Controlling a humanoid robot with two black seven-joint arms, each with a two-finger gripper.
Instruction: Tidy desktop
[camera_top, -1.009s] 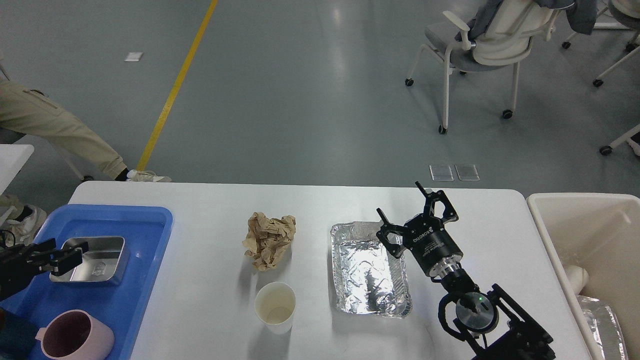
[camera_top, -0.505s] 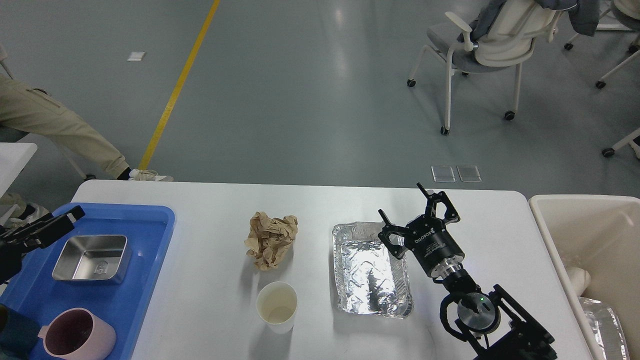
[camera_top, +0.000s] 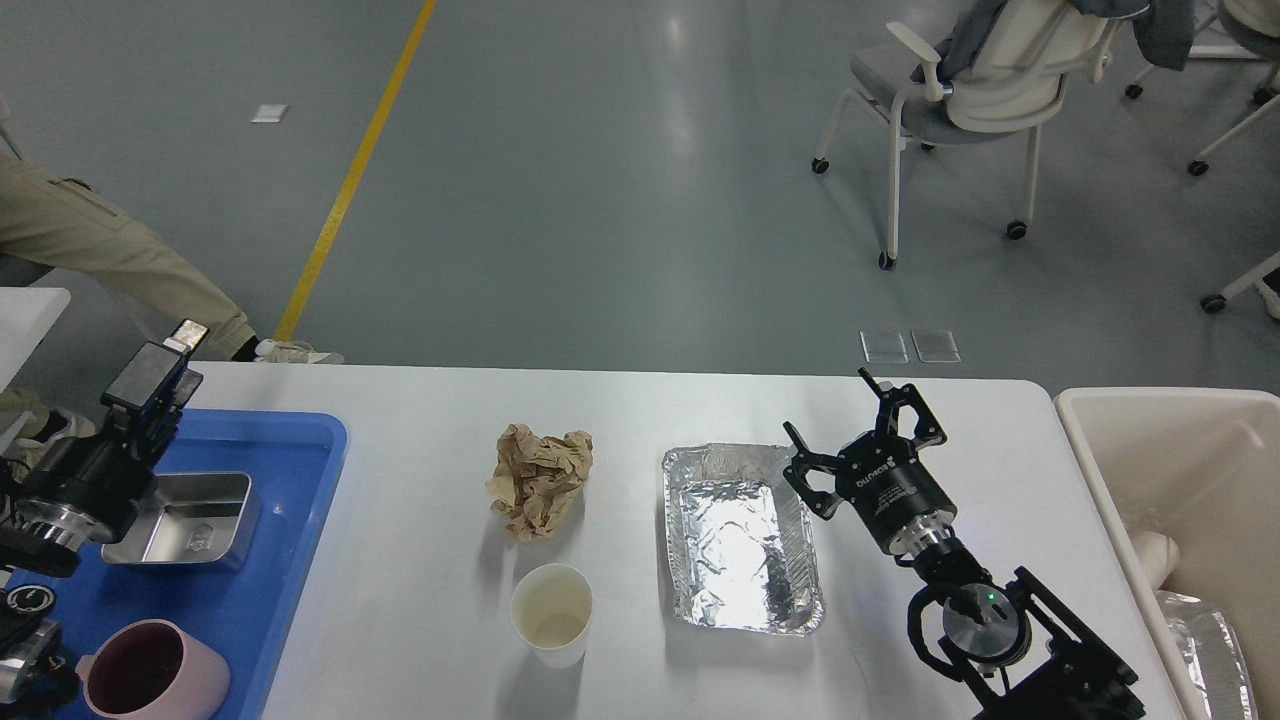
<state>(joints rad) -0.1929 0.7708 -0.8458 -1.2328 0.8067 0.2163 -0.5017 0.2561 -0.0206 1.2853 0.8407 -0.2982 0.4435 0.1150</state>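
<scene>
The white desktop (camera_top: 400, 600) holds a crumpled brown paper ball (camera_top: 538, 480), an empty white paper cup (camera_top: 551, 612) in front of it, and an empty foil tray (camera_top: 740, 540) to the right. My right gripper (camera_top: 850, 418) is open and empty, just off the foil tray's far right corner. My left gripper (camera_top: 165, 360) is raised over the far left corner of the blue tray (camera_top: 300, 440); its fingers overlap, so their state is unclear. It holds nothing that I can see.
The blue tray holds a steel container (camera_top: 185, 515) and a pink mug (camera_top: 150, 670). A cream bin (camera_top: 1160, 410) stands at the table's right end with foil and white items inside. A seated person's leg (camera_top: 110, 255) is beyond the far left corner.
My left gripper has risen from the steel container and moved up toward the tray's far left corner. My right gripper has shifted slightly to the right, away from the foil tray.
</scene>
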